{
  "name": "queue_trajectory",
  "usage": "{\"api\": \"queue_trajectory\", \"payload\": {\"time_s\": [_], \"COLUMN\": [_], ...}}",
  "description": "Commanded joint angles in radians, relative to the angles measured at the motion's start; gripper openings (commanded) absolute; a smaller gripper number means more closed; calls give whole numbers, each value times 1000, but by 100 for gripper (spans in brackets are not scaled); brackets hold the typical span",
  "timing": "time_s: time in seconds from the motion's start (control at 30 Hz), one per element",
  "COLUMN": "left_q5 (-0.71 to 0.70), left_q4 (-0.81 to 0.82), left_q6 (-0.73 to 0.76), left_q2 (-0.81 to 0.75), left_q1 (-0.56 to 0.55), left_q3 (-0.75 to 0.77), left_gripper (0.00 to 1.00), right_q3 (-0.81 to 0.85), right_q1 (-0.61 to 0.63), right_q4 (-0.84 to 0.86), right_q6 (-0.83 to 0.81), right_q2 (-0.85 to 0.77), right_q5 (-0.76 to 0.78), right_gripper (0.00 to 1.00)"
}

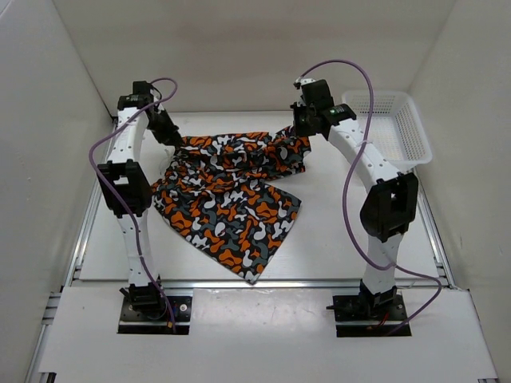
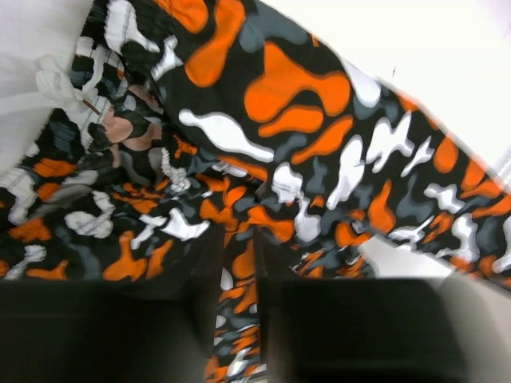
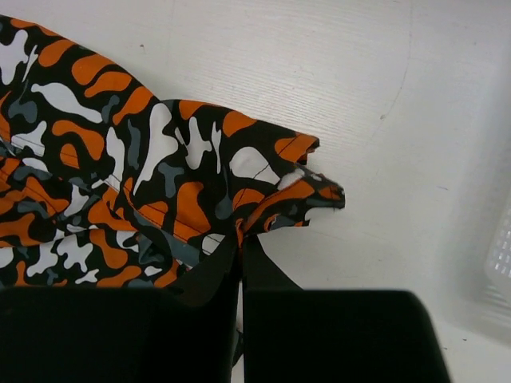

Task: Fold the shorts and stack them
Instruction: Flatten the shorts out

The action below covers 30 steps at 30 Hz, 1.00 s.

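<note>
The camouflage shorts (image 1: 227, 195) lie spread on the white table, the far edge lifted between my two grippers. My left gripper (image 1: 170, 136) is shut on the far left edge; the left wrist view shows a band of fabric (image 2: 235, 311) pinched between the fingers, with the white drawstring (image 2: 56, 84) at upper left. My right gripper (image 1: 302, 128) is shut on the far right corner; the right wrist view shows the fingers closed on a fold of the shorts (image 3: 239, 227), with the corner (image 3: 311, 191) sticking out.
A white plastic mesh basket (image 1: 391, 128) stands at the back right, close to the right arm; its edge shows in the right wrist view (image 3: 501, 255). White walls enclose the table on three sides. A metal rail (image 1: 263, 282) runs along the near edge.
</note>
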Motion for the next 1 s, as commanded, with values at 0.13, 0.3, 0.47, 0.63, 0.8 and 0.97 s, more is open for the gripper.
{"api": "queue_trajectory", "payload": {"time_s": [0.13,0.3,0.47,0.63,0.8,0.97], "left_q5": [-114,-77,-54,-54,-72,-111], "left_q4": [42,83,74,74,84,75], "left_q6": [4,60,110,121,150,187], "left_q2": [-22,-64,36,56,77,77], "left_q1": [10,46,26,26,17,-31], "left_q3": [-6,-196,-210,-200,-191,-191], "left_gripper": [10,28,62,81,76,53], "right_q3": [108,172,275,284,284,274], "right_q1": [-41,-63,-87,-97,-97,-97], "right_q4": [-33,-53,-91,-101,-101,-101], "right_q6": [-23,-23,-23,-23,-23,-23], "right_q2": [49,104,176,176,176,166], "right_q5": [-51,-64,-74,-74,-65,-65], "right_gripper": [0,0,0,0,0,0]}}
